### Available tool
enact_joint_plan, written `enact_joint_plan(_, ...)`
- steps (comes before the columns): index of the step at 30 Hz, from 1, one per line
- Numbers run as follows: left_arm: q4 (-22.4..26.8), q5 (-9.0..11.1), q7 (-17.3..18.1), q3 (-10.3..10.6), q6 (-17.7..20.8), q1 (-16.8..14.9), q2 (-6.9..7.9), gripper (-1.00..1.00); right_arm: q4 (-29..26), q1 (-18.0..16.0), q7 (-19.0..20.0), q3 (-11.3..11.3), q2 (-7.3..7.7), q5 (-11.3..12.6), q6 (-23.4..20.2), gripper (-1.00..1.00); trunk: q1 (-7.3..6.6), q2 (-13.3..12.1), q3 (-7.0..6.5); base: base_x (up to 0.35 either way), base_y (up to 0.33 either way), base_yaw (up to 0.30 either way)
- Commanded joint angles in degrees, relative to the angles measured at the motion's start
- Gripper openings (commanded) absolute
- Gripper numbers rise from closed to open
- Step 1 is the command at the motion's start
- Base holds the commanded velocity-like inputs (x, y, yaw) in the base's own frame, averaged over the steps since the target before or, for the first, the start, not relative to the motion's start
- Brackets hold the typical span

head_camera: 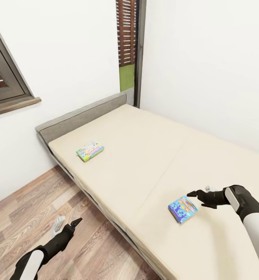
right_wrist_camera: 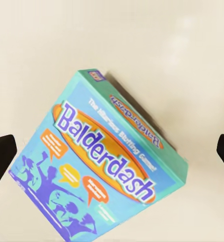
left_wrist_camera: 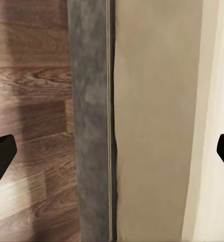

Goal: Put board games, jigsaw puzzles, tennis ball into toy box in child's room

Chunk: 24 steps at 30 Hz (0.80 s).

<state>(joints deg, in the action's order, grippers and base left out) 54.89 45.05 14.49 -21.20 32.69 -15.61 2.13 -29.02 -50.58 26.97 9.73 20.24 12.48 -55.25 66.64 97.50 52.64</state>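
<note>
Right claw [head_camera: 192, 193] open, poised just above blue game [head_camera: 182, 209] lying flat on bed [head_camera: 145, 155]. Green game [head_camera: 90, 151] near headboard. Left claw [head_camera: 75, 223] open over floor [head_camera: 36, 210].

Far board game's [head_camera: 90, 151] print too small

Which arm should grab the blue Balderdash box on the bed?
Right. The right end effector hangs open just beside the blue Balderdash box on the bed, and its wrist camera looks straight at the box. The left end effector is over the floor, off the bed's edge.
</note>
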Motion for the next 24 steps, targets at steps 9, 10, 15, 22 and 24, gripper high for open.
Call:
enact_joint_plan(9, -0.12, 0.21, 0.1, -0.16, 0.45, -0.04, -0.02, 1.0, -0.07, 0.16, 2.87, 0.13, 0.05, 0.27, 1.5, 1.0, -0.01, 0.02, 0.89, 0.0, 0.0, 0.0)
enact_joint_plan(10, -0.14, 0.21, 0.1, -0.16, 0.45, -0.04, -0.02, 1.0, -0.07, 0.17, 2.98, 0.13, 0.06, 0.29, 1.6, 1.0, -0.01, 0.02, 0.98, 0.0, 0.0, 0.0)
enact_joint_plan(15, -0.18, 0.21, 0.06, -0.16, 0.45, -0.04, -0.02, 1.0, -0.07, 0.21, 3.21, 0.12, 0.06, 0.32, 1.77, 1.0, -0.01, 0.02, 1.45, 0.0, 0.0, 0.0)
enact_joint_plan(22, -0.23, 0.22, 0.03, -0.16, 0.45, -0.08, -0.02, 1.0, -0.07, 0.28, 3.39, 0.12, 0.17, 0.34, 1.81, 1.0, -0.01, 0.02, 2.07, 0.0, 0.0, 0.0)
enact_joint_plan(24, -0.24, 0.22, 0.02, -0.16, 0.45, -0.09, -0.02, 1.0, -0.07, 0.28, 3.4, 0.12, 0.18, 0.34, 1.81, 1.0, -0.01, 0.02, 2.21, 0.0, 0.0, 0.0)
